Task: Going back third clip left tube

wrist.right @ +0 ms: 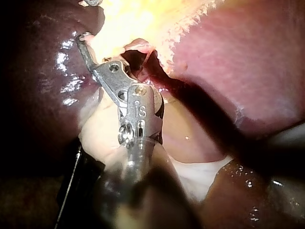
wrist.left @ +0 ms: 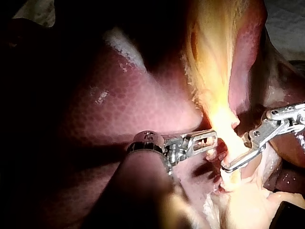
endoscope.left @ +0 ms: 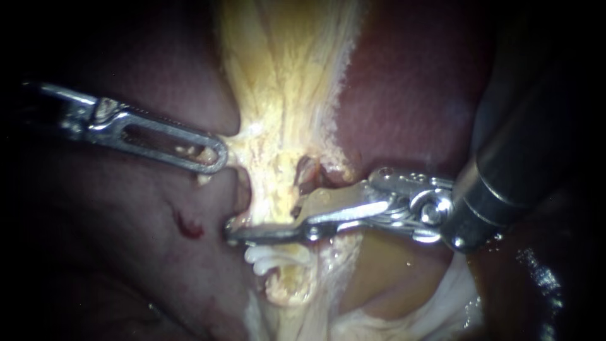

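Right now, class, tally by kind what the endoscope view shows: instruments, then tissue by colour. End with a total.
Instruments: 2 (left instrument, right instrument)
Dark red liver: 1
Yellow tissue band: 1
Total: 4

Open room is left over the bare liver [endoscope.left: 158, 265] below the left instrument [endoscope.left: 214, 155]. The yellow tissue [endoscope.left: 278, 126] is crossed by the right instrument [endoscope.left: 265, 232].

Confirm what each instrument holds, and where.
Held: yellow tissue, by its side edge, in the left instrument. The right instrument lies across the tube; grip cannot be told.
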Tool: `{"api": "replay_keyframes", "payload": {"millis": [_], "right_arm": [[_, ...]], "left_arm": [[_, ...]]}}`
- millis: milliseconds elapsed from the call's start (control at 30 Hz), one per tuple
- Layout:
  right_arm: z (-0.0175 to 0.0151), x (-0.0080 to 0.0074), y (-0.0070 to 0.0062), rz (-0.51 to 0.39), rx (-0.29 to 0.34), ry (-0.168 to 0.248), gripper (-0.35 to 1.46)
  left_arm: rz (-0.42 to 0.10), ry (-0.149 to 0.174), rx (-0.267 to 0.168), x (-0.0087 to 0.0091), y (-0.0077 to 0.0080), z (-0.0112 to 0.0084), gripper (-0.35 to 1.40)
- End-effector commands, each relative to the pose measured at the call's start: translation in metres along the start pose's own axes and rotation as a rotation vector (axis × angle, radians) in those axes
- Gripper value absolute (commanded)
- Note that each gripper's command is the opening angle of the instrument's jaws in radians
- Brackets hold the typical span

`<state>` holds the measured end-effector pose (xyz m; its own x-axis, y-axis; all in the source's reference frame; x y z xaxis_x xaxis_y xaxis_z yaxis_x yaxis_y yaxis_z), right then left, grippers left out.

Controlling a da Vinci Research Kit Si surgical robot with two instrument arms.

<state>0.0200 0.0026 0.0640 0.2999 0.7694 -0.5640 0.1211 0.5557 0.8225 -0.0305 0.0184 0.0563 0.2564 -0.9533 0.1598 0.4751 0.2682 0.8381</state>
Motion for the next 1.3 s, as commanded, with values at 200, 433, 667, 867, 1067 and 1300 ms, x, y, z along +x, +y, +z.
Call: {"api": "replay_keyframes", "payload": {"millis": [200,433,667,867,1067,1300], "right_arm": [[-0.0001,-0.0001,0.0000,0.000,0.001,0.000,-0.35],[0.0000,-0.0002,-0.0001,-0.055,-0.039,0.007,0.38],[0.0007,-0.0002,0.0005,-0.122,-0.056,0.049,0.49],[0.0002,-0.0006,0.0014,-0.201,-0.096,0.048,0.50],[-0.0011,-0.0011,0.0022,-0.237,-0.128,0.047,0.50],[-0.0036,-0.0019,0.0017,-0.266,-0.124,0.041,0.50]], "left_arm": [[0.000,0.000,-0.001,0.0001,-0.0001,0.0000,-0.35],[0.000,-0.003,0.001,0.0001,-0.0001,0.0000,-0.35],[0.000,-0.003,0.000,0.0001,-0.0001,0.0001,-0.35],[0.000,-0.003,0.000,0.0001,-0.0001,0.0001,-0.35],[0.000,-0.003,0.000,0.0002,-0.0001,0.0001,-0.35],[0.001,-0.003,0.000,0.0003,-0.0001,0.0001,-0.35]]}}
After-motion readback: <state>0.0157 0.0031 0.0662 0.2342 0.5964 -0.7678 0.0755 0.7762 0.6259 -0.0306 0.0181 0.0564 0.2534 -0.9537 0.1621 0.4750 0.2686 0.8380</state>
